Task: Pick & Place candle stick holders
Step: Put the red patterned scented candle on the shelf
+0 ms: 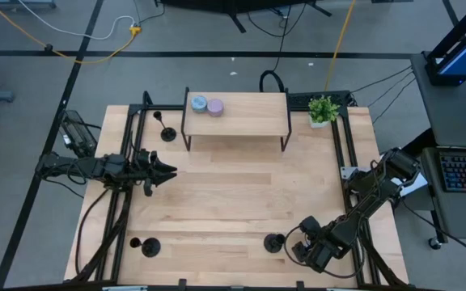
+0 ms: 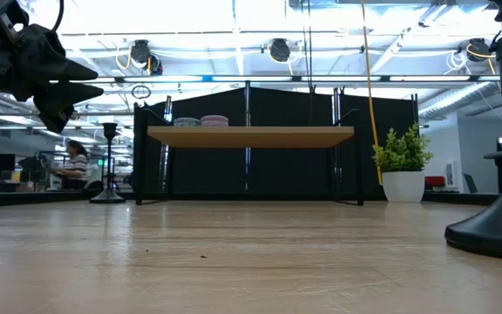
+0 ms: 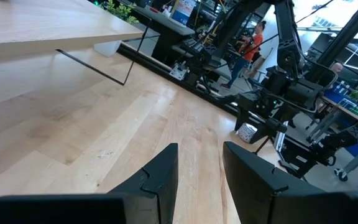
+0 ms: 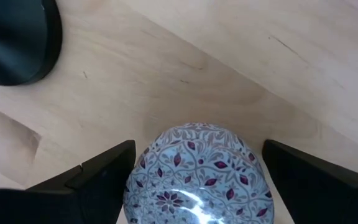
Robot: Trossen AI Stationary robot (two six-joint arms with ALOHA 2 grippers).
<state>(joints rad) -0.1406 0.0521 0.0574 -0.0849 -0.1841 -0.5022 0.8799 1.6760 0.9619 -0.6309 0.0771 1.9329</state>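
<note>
Three matte-black candle stick holders stand on their round bases: one at the far left (image 1: 167, 132), one at the near left (image 1: 146, 246), and one near the front centre (image 1: 274, 242). The base of the last one also shows in the right wrist view (image 4: 14, 37). My right gripper (image 1: 304, 249) is low beside that holder. It is open, with its fingers on either side of a round white tin with a purple pattern (image 4: 197, 180). My left gripper (image 3: 201, 174) is open and empty. It hovers above the table's left side (image 1: 167, 170) and points toward the right. My right gripper points down over the patterned tin, with one finger (image 4: 104, 171) on each side of its round wall. The tin sits on the table. I cannot tell whether the fingers touch it.
A low wooden shelf (image 1: 237, 129) on thin black legs stands at the far centre. It carries a pale-blue tin (image 1: 199, 103) and a lilac tin (image 1: 215, 106). A small potted plant (image 1: 323, 109) stands at the far right. Bare wood lies across the table's middle (image 1: 233, 194).
</note>
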